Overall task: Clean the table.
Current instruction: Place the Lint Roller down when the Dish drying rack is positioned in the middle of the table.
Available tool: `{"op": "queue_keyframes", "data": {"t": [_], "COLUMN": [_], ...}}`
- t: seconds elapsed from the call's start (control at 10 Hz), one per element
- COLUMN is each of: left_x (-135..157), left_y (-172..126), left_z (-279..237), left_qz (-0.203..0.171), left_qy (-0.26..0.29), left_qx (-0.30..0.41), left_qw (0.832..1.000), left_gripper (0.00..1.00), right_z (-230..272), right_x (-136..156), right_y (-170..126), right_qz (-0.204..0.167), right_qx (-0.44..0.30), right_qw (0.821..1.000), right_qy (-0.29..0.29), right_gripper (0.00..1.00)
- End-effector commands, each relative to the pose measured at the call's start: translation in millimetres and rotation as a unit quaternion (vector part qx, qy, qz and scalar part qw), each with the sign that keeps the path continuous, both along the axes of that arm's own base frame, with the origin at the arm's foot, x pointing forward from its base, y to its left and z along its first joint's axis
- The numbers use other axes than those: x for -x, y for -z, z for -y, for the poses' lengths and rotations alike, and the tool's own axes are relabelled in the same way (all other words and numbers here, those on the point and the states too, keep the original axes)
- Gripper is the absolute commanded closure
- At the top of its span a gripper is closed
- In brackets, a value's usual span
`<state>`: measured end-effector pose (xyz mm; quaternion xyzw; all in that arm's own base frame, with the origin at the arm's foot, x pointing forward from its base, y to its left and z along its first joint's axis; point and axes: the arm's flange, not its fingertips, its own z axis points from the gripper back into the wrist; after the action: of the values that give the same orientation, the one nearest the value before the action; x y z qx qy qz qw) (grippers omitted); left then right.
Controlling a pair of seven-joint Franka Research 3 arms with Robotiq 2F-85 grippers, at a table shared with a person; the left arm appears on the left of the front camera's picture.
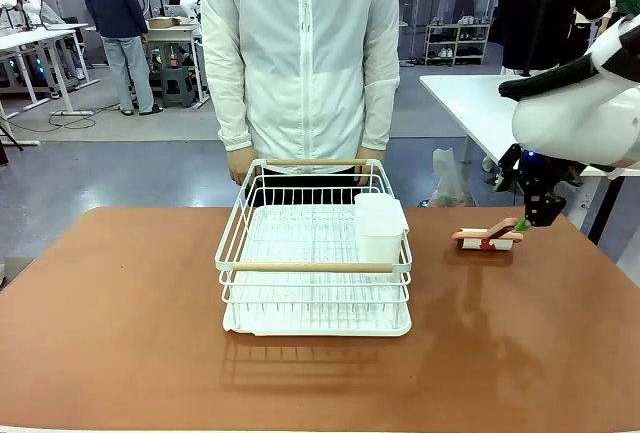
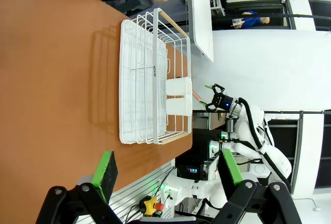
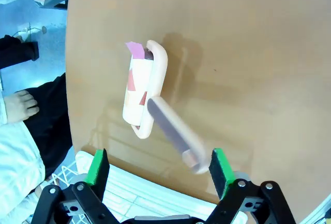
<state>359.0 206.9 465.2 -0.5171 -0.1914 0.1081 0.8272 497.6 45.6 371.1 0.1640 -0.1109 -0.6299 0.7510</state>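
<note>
Table (image 1: 120, 333), reddish-brown, spreads between us and the person (image 1: 300, 53) at its far edge. We see a white dish rack (image 1: 312, 253) at its middle and a pink lint roller (image 1: 487, 238) lying right of it. Our right gripper (image 3: 158, 168) hangs spread wide just above the roller's handle, holding nothing; our left gripper (image 2: 168, 169) is also wide and empty.

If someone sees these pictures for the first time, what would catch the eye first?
Probably the white dish rack in the middle of the reddish-brown table, with a white cup at the middle of its right side. To its right lies a pink lint roller, with the open right gripper just above its handle. A person in a white jacket stands behind the rack.
</note>
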Motion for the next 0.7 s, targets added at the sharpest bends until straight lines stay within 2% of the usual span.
{"op": "queue_keyframes", "data": {"t": [0.0, 0.2, 0.3, 0.6], "left_x": [3, 3, 3, 3], "left_y": [-1, -1, -1, -1], "left_z": [-2, -2, -2, -2], "left_qz": [0.006, 0.006, 0.006, 0.006], "left_qy": [0.006, 0.006, 0.006, 0.006], "left_qx": [0.003, 0.003, 0.003, 0.003], "left_qw": [1.000, 1.000, 1.000, 1.000], "left_gripper": [0.00, 0.00, 0.00, 0.00], "right_z": [-6, -4, -3, -3], "right_x": [13, -4, 8, 8], "right_y": [-18, -11, -13, -13], "right_qz": [-0.006, -0.047, -0.007, -0.007], "right_qx": [0.010, -0.016, 0.002, 0.002], "right_qw": [1.000, 0.999, 1.000, 1.000], "right_qy": [-0.005, -0.001, -0.008, -0.008], "right_gripper": [0.00, 0.00, 0.00, 0.00]}}
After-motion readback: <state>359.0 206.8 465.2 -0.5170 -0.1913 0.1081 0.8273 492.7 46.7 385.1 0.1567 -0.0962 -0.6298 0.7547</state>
